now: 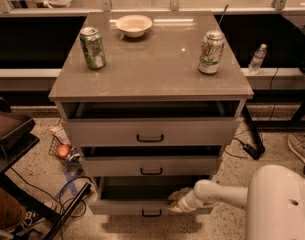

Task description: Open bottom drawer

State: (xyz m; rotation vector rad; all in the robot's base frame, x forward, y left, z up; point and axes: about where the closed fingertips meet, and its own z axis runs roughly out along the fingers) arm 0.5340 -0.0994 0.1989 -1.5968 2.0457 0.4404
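How the hand (pixel 175 202) met the bottom drawer's (pixel 117 208) front rim could not be told. The drawer's inside lay in shadow; the robot's body (pixel 279 204) ran off the lower edge.
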